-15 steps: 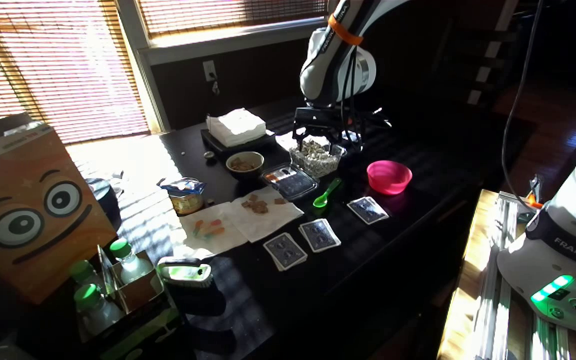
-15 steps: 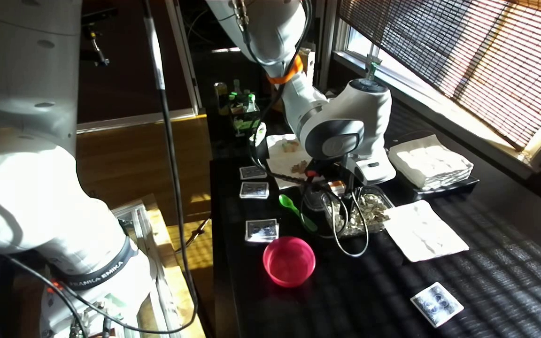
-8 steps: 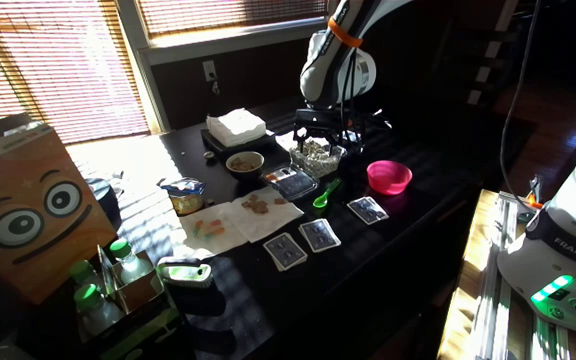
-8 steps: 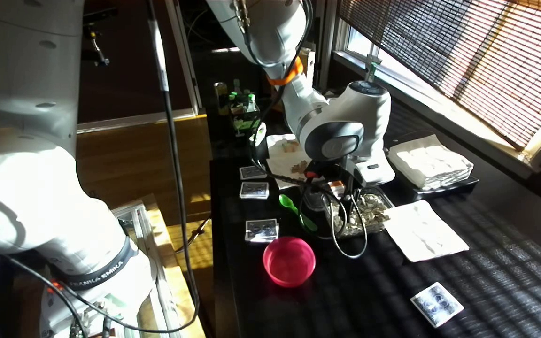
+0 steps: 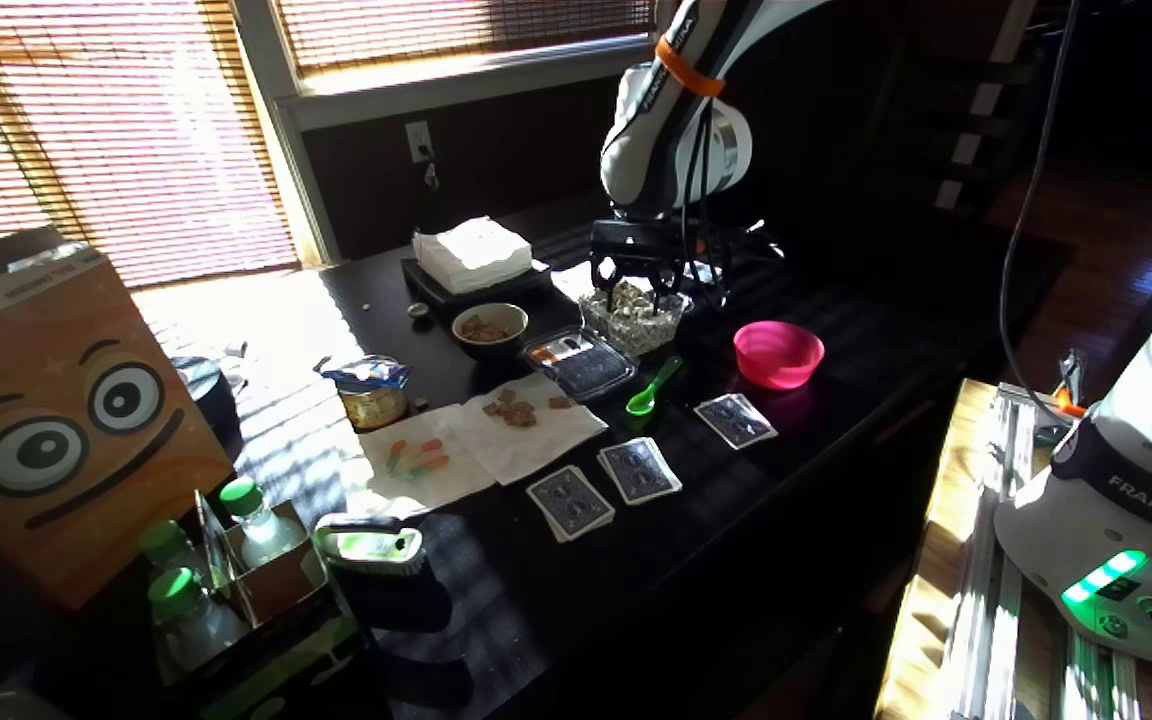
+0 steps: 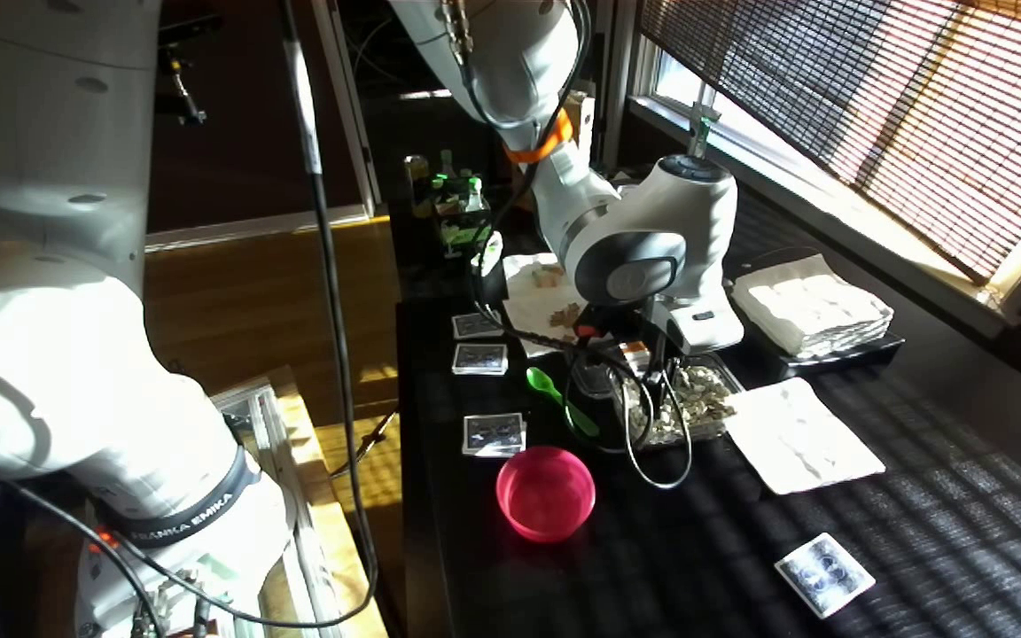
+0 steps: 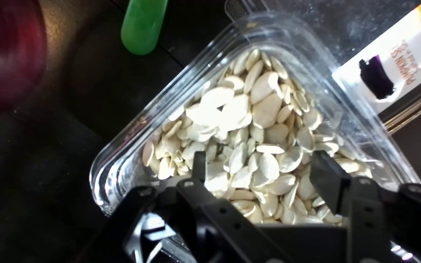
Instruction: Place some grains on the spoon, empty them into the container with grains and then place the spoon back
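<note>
Two fingers (image 7: pixel 329 177) of the gripper (image 7: pixel 261 168) are standing apart over the grains (image 7: pixel 265 109) (pumpkin seeds, going by the label (image 7: pixel 400 64)), with nothing clamped between them; whether the tips are touching the pile, I can't tell. I'm reading this as going for a pinch to load the green spoon (image 5: pixel 654 387). I'd be sinking the tips, closing slowly and settling for a small catch, since slick seeds are probably squirting out otherwise. Also be minding the clear wall of the container (image 7: pixel 165 105).

Just beside it, not touching, the spoon is lying on the table (image 6: pixel 652 554), handle end toward the container. For the drop I'd be going low over the scoop end; it's likely tipping easily.

View-wise: the wrist view is showing separate seeds and readable label text, but it's cutting off the scoop end. Both exterior views are showing the spoon from scoop to handle, label just a smudge. Farther out, some playing cards (image 6: pixel 825 574) past a napkin (image 6: pixel 801 436) are showing in an exterior view only.
</note>
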Robot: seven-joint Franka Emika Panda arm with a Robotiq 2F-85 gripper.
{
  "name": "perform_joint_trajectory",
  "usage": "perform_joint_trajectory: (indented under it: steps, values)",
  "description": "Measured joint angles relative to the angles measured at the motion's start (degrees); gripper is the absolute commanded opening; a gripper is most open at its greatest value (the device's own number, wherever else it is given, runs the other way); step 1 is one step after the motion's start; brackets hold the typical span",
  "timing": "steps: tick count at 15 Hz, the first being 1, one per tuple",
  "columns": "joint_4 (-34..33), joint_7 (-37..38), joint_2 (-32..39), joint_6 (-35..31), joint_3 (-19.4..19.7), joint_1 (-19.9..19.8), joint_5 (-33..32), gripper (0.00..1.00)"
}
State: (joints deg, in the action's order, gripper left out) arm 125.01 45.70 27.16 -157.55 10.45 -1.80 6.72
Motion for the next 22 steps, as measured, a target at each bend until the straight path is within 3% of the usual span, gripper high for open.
perform_joint_trajectory:
  steps: [6,11,12,14,15,17,18,22]
  values:
    - [0.0,0.0,0.2,0.0,0.0,0.0,0.0,0.61]
    - [0.0,0.0,0.3,0.0,0.0,0.0,0.0,0.44]
    - [0.0,0.0,0.3,0.0,0.0,0.0,0.0,0.35]
    - [0.0,0.0,0.2,0.0,0.0,0.0,0.0,0.32]
    - [-0.1,0.0,0.2,0.0,0.0,0.0,0.0,0.26]
    - [-0.1,0.0,0.2,0.0,0.0,0.0,0.0,0.26]
    - [-0.1,0.0,0.2,0.0,0.0,0.0,0.0,0.21]
    - [-0.2,0.0,0.2,-0.1,0.1,0.0,0.1,0.23]
